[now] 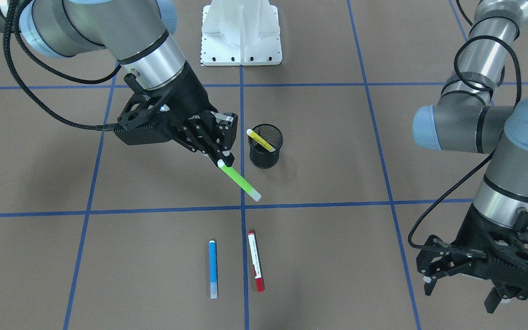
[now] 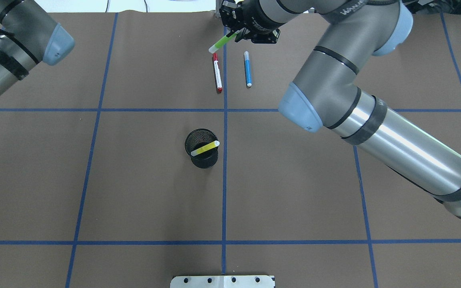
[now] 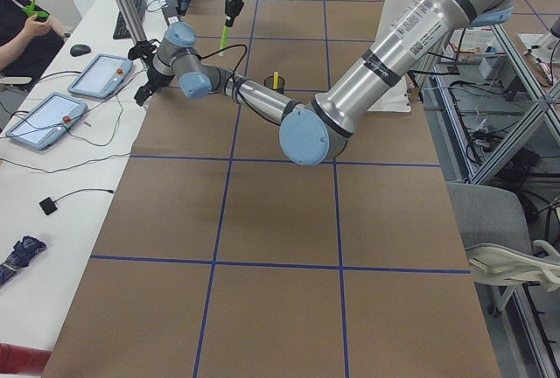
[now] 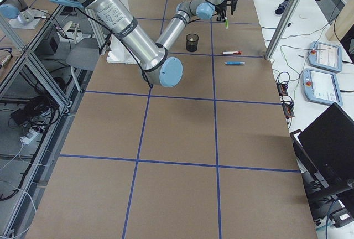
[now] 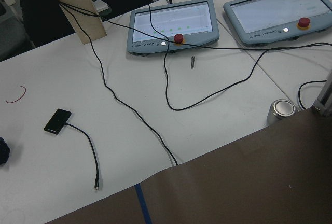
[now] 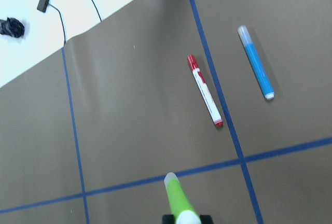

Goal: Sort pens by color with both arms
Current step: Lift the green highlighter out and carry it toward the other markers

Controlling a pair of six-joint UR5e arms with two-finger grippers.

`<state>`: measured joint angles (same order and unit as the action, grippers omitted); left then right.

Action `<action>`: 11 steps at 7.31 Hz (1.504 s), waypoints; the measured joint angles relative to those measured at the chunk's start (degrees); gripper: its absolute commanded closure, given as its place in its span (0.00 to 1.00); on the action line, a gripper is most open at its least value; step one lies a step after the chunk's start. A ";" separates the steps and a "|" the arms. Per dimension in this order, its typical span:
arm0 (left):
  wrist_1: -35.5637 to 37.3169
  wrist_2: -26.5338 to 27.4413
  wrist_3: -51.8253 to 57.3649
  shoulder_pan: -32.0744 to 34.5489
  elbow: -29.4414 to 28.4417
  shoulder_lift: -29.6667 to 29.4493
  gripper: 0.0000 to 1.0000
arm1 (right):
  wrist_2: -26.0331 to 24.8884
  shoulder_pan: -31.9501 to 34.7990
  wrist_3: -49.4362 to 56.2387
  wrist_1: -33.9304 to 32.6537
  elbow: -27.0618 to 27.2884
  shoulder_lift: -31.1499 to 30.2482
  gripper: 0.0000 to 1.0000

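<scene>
Fingers [image 1: 209, 142] of the right gripper [image 1: 225, 158] are clamped on one end of the green pen [image 1: 241, 182], which is held slanting, clear of the table, beside the cup [image 1: 265, 158] on its side away from the robot's base. Yellow pen [image 1: 261, 140] noted leaning inside the cup. Blue pen [image 1: 212, 269] and red pen [image 1: 255, 261] lie flat, side by side and apart, farther out from the cup on that same side, not yet picked up. Left gripper [image 1: 459, 293] is seen spread and empty, well apart from the cup. Judged: one pen placed, one in transit, two left. The place meant for each colour cannot be told.
</scene>
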<state>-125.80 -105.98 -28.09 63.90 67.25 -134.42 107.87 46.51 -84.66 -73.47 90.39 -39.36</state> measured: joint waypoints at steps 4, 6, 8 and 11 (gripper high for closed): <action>-0.39 0.17 -0.27 -0.07 -0.92 1.49 0.00 | -19.05 -4.57 7.78 12.56 -19.58 7.15 1.00; -0.46 0.25 -0.71 -0.12 -1.03 2.04 0.00 | -27.77 -7.31 11.41 14.02 -26.72 10.54 1.00; -0.49 0.63 -0.87 -0.27 -1.21 2.43 0.00 | -37.55 -10.91 13.44 14.42 -34.60 13.91 1.00; -1.00 4.20 -0.91 -1.51 -2.57 2.49 0.00 | -43.33 -13.94 14.48 20.11 -45.19 17.64 1.00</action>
<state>-126.80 -101.78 -29.00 62.39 64.68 -131.93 64.55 32.57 -70.18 -53.37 45.20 -21.72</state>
